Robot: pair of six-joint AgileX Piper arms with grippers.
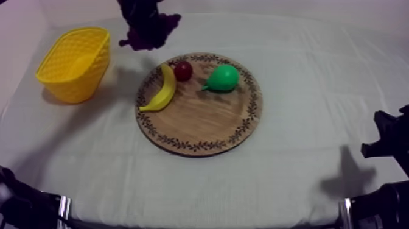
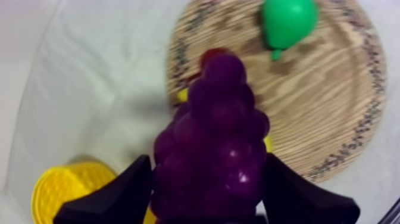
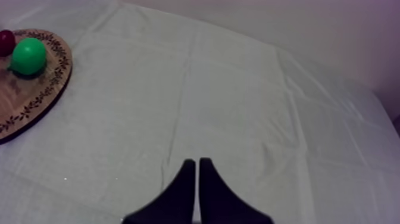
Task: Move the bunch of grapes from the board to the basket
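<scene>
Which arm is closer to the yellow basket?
Left. Its jaws hold the bunch of grapes beside the yellow basket; the right arm rests far off, past the wooden board.

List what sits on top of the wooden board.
A banana, a small red fruit and a pear lie on the wooden board. The bunch of grapes, held by the left gripper, covers most of the banana in the left wrist view.
</scene>
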